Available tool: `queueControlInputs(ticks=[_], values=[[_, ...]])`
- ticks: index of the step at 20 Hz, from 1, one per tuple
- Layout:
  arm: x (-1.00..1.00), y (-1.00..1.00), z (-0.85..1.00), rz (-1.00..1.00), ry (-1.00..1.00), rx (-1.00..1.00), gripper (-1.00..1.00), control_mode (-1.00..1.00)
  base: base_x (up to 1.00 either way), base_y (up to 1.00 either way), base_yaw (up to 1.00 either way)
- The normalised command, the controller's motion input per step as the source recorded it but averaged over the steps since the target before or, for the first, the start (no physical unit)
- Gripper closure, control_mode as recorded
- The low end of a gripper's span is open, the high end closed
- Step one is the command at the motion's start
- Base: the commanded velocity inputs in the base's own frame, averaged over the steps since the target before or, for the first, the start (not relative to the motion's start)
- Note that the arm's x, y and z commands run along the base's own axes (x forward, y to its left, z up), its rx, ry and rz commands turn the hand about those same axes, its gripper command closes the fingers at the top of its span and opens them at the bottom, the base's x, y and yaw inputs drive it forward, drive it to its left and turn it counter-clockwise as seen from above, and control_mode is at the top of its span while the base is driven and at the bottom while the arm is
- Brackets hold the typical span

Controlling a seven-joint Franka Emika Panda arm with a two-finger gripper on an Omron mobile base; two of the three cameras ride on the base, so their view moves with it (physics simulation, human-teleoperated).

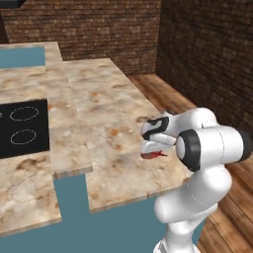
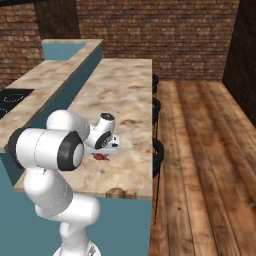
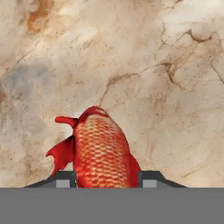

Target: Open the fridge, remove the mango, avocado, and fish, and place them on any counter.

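Lying on counter (speckled): fish, between jaws

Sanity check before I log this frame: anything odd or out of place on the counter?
Nothing broken or spilled. One oddity: a red fish lies straight on the bare counter, near its front edge, between the hand's fingertips. Whether the hand grips it, I can't tell. The cooktop looks normal.

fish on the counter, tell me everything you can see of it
The fish is red-orange with scaled, glossy-looking skin and darker red fins flaring to one side. It lies low on the beige speckled counter, near its front edge, between the two dark tips of the pincer, which flank its body closely. In the base views it shows as a small red sliver beneath the hand.
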Motion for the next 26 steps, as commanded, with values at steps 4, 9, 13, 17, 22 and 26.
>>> queueControlInputs(ticks=[4,9,13,17,22,26], values=[[-0.12,0.02,0.38,0.1,-0.17,0.0,-1.0,-1.0,0.0,0.0,0.0],[-0.03,0.31,0.37,0.06,-0.31,-0.09,-1.0,-1.0,0.0,0.0,0.0],[-0.13,0.04,0.93,0.01,-0.18,0.0,-1.0,-1.0,0.0,0.0,0.0],[-0.34,-0.01,0.99,0.0,-0.1,0.0,-1.0,-1.0,0.0,0.0,0.0],[-0.17,0.0,0.93,0.0,-0.04,0.0,-1.0,-1.0,0.0,0.0,0.0],[0.0,0.0,0.71,0.0,-0.01,0.0,-1.0,-1.0,0.0,0.0,0.0]])
